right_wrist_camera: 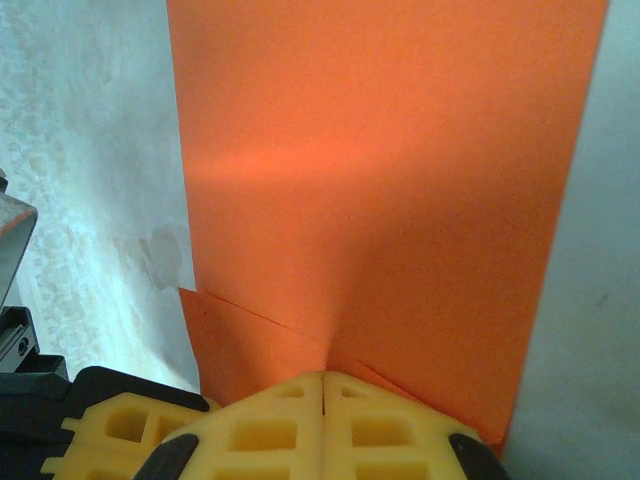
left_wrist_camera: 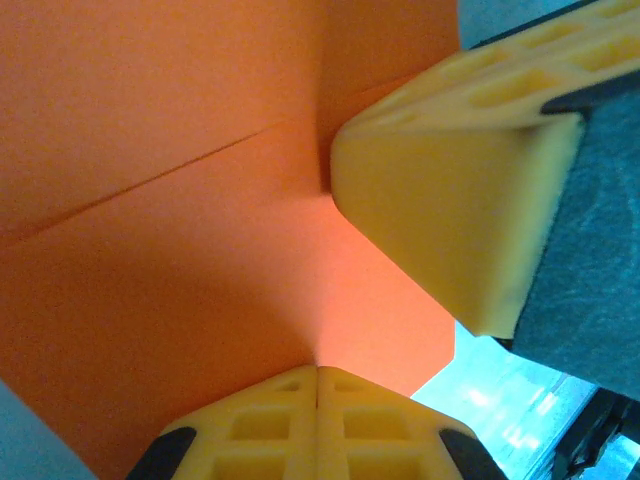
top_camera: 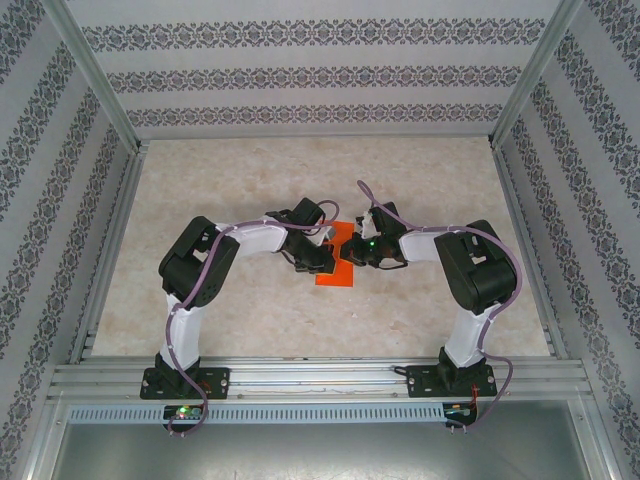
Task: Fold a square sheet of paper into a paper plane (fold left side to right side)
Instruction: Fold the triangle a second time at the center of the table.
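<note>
The square sheet of paper [top_camera: 335,268] is bright orange-red and lies folded over on the table between my two grippers. In the left wrist view the paper [left_wrist_camera: 180,260] shows a slanted crease line. My left gripper [left_wrist_camera: 318,370] is shut, its tips set down on the sheet. The right gripper's yellow finger [left_wrist_camera: 450,190] touches the paper just beyond it. In the right wrist view the paper [right_wrist_camera: 390,170] runs away from my shut right gripper [right_wrist_camera: 324,376], with a lower layer's corner sticking out at the left. From above, the left gripper [top_camera: 322,262] and the right gripper [top_camera: 358,254] meet over the sheet.
The beige table [top_camera: 250,180] stretches bare around the paper. Patterned walls and a metal frame [top_camera: 95,80] close in the sides and back. A rail [top_camera: 320,380] carries both arm bases at the near edge.
</note>
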